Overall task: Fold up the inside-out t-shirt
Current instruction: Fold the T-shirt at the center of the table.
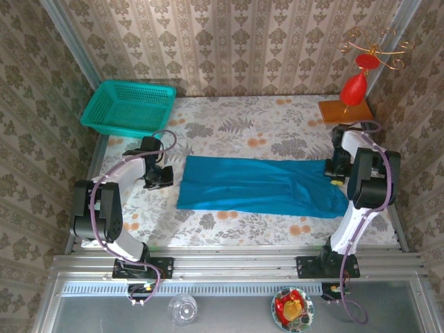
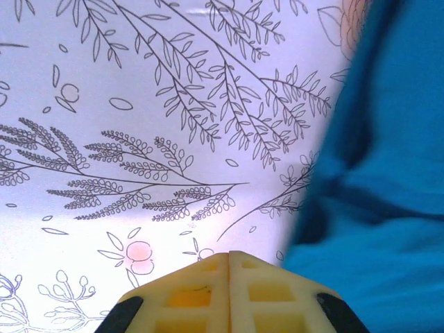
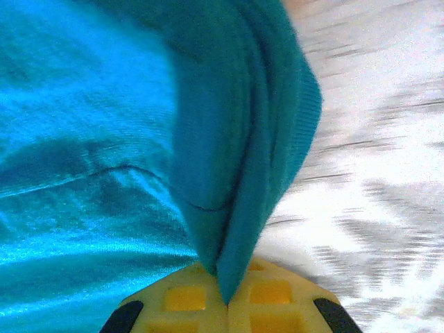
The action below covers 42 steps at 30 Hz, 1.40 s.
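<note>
Table [image 1: 236, 128], floral-patterned, extends beneath both arms. T-shirt [image 1: 257, 186], blue, lies as a long flat band between the two grippers, with its left edge just beside the left gripper [image 1: 161, 177] and its right end at the right gripper [image 1: 336, 173]. Basket [image 1: 128, 107], teal, stands beyond the left gripper, apart from it. Left gripper [image 2: 229, 262]: fingers pressed together, grasping nothing, t-shirt [image 2: 388, 208] close alongside. Right gripper [image 3: 227, 295]: clenched on a raised fold of the t-shirt [image 3: 83, 139].

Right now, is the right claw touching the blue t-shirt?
Touching. In the right wrist view, the right claw is shut on a fold of the t-shirt, which runs down between its yellow fingers.
</note>
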Each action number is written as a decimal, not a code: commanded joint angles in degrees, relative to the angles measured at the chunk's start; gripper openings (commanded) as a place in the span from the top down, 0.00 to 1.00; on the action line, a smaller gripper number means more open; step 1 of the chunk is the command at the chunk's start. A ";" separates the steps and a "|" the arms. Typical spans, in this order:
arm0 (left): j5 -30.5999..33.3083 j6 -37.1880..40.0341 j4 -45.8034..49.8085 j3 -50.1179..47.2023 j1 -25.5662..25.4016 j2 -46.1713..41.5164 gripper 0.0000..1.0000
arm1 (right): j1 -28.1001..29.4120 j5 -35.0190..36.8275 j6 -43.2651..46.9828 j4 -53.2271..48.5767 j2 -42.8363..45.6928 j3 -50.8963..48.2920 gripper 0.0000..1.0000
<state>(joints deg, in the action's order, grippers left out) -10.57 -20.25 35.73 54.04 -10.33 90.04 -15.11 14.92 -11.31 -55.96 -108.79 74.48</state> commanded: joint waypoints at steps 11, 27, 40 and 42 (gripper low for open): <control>-9.55 -2.51 -2.85 5.02 -5.11 5.35 0.98 | 2.49 -0.90 -3.10 -7.59 10.80 6.33 1.00; -14.30 -7.26 -9.62 6.91 -14.31 14.18 0.99 | 22.52 -24.55 -15.51 -7.18 11.41 3.63 1.00; -17.61 -8.39 -13.56 5.28 -15.51 15.42 1.00 | 35.05 -32.30 -21.51 -4.06 7.49 9.97 1.00; -17.81 -8.47 -13.89 5.28 -15.51 15.65 1.00 | 36.79 -33.73 -22.68 -3.05 7.01 11.11 1.00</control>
<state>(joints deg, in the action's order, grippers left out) -26.65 -27.49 22.72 60.03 -25.47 104.75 19.73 -14.50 -31.00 -60.47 -100.71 83.18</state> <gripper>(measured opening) 0.051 0.050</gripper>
